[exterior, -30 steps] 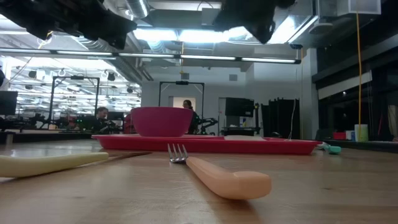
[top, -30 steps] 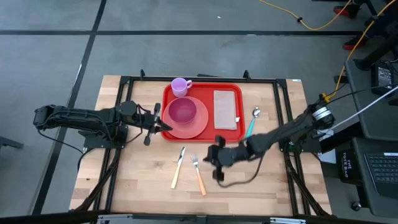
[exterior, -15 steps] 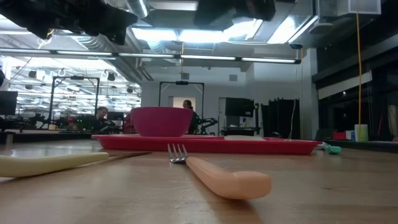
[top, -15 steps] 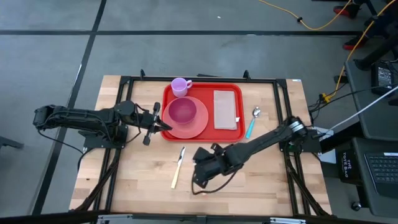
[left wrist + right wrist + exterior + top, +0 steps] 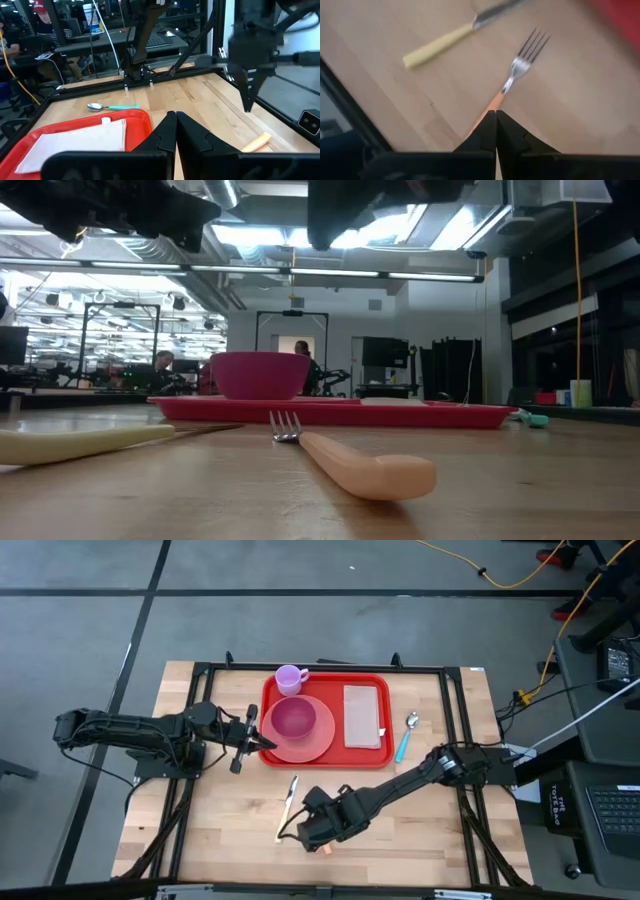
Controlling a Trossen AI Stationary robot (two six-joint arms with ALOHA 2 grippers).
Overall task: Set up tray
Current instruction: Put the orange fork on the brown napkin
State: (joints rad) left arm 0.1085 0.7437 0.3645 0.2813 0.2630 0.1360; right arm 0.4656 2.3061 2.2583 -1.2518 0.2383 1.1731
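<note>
The red tray (image 5: 335, 683) lies at the table's far middle and carries a pink plate (image 5: 318, 747), a pink bowl (image 5: 293, 720), a purple cup (image 5: 290, 678) and a pale napkin (image 5: 363, 715). My left gripper (image 5: 258, 740) is shut and hangs by the tray's left rim, well above the table. My right gripper (image 5: 308, 830) is shut and empty, high above the orange-handled fork (image 5: 522, 62), which lies flat on the table (image 5: 340, 455). A yellow-handled knife (image 5: 287, 808) lies just left of the fork.
A teal-handled spoon (image 5: 404, 740) lies on the table right of the tray. Black frame rails (image 5: 450, 740) run along the table's sides. Bare wood lies near the front edge. In the left wrist view, the right arm (image 5: 250, 60) stands beyond the tray (image 5: 142, 120).
My right gripper has swept from the table's middle right toward the left and near edges and now hangs over the fork, still shut. The fork, the knife and the tray have not moved.
</note>
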